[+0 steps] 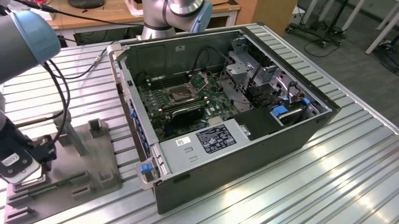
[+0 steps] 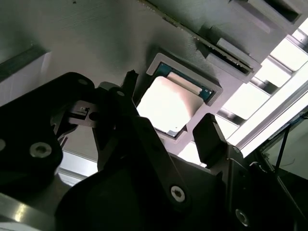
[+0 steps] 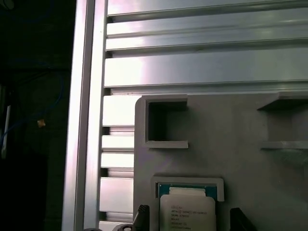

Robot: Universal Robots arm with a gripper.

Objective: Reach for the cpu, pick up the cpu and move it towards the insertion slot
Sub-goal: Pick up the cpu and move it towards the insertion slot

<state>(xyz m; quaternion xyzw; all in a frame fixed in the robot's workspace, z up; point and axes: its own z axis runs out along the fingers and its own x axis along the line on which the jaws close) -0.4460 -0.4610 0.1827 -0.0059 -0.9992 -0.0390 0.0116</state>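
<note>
The cpu (image 2: 166, 108) is pale silver with a teal border, its tray (image 3: 250, 163) plain grey. The gripper (image 2: 169, 97) is black, the counter (image 3: 192, 67) ribbed silver.

Ribbed metal table (image 1: 349, 186), grey floor (image 1: 349, 56)

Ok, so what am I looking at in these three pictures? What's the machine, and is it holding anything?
The exterior view comes from a camera off the arm. It shows a robot arm beside an open computer case on a ribbed metal table. Both wrist views come from cameras riding on the arm's wrist, looking past its gripper. That gripper is open, its fingers either side of the cpu, which lies in a recess of a grey tray. Nothing is held. The insertion slot sits inside the case.
</note>
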